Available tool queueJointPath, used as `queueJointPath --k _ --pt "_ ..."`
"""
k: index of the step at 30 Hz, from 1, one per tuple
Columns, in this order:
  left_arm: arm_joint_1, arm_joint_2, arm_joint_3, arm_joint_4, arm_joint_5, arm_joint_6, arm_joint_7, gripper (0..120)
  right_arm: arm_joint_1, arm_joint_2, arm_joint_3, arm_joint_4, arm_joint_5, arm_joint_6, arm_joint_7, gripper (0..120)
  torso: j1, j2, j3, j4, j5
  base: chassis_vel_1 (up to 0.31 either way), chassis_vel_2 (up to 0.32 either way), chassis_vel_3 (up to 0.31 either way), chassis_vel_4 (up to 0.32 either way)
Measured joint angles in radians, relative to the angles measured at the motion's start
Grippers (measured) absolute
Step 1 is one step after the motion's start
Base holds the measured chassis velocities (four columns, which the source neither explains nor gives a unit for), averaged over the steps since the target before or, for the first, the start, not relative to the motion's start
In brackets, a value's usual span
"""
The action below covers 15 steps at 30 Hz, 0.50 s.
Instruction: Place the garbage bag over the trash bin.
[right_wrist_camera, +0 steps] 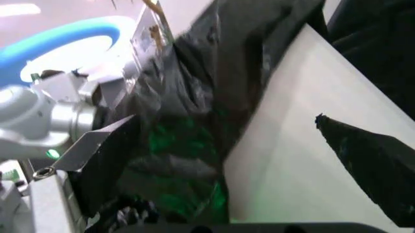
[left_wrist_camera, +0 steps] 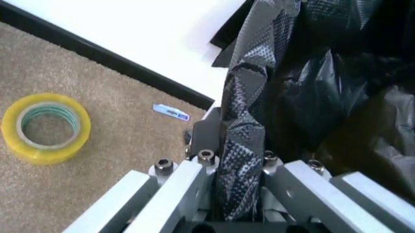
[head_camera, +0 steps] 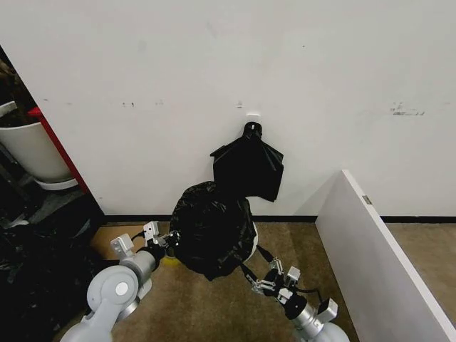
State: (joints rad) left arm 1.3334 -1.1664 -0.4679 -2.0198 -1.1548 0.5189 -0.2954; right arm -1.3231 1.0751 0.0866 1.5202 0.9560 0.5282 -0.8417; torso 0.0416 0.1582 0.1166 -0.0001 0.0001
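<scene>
Bag (head_camera: pixel 212 231) sits on the floor against the wall (head_camera: pixel 214 71), draped over the bin (head_camera: pixel 254 241), with a knotted bundle of bags (head_camera: pixel 249 167) hanging on the wall just behind and above it. Left gripper (head_camera: pixel 169 241) touches the bag's left side, right gripper (head_camera: pixel 262 279) its lower right. Planter (head_camera: pixel 32 149) far left; board (head_camera: pixel 377 256) right; tape roll (left_wrist_camera: pixel 45 127) on carpet left of the bag.

Even, bright light falls on the wall (head_camera: pixel 285 71), with soft shadows. The bag (left_wrist_camera: pixel 311 73) shows glossy highlights. The right wrist view is blurred, with green glints on the plastic.
</scene>
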Motion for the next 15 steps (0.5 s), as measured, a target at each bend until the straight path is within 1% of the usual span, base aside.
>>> queueJointPath --k 5,7,9,12,13,15 --pt "0.0 -0.002 0.007 0.0 0.008 0.0 0.001 0 0.023 0.006 0.03 -0.063 -0.055 0.017 -0.004 100 0.0 0.0 0.0 0.0 0.0001 0.0 0.0 0.0 0.0" --pt "0.0 0.002 0.01 0.0 0.02 -0.004 0.006 0 0.032 0.007 0.063 -0.098 -0.099 0.03 -0.023 100 0.0 0.0 0.0 0.0 0.0 0.0 0.0 0.0 0.0" --pt "0.001 0.006 0.013 0.003 0.041 -0.015 0.021 0 0.035 0.007 0.083 -0.109 -0.106 0.033 -0.049 100 0.0 0.0 0.0 -0.0001 0.0001 0.0 0.0 0.0 0.0" --pt "0.006 0.025 0.022 0.027 0.14 -0.085 0.121 0 0.046 0.008 0.17 -0.132 -0.103 0.024 -0.202 100 0.0 0.0 0.0 -0.0001 0.0002 0.0 0.0 0.0 0.0" --pt "0.006 0.033 0.024 0.042 0.162 -0.113 0.159 0 0.053 0.007 0.219 -0.14 -0.111 0.018 -0.266 100 0.0 0.0 0.0 0.0001 0.0001 0.0 0.0 0.0 0.0" --pt "0.0 0.051 0.025 0.096 0.199 -0.203 0.246 0 0.058 0.003 0.291 -0.14 -0.132 0.014 -0.328 100 0.0 0.0 0.0 -0.0001 -0.0003 0.0 0.0 0.0 0.0"
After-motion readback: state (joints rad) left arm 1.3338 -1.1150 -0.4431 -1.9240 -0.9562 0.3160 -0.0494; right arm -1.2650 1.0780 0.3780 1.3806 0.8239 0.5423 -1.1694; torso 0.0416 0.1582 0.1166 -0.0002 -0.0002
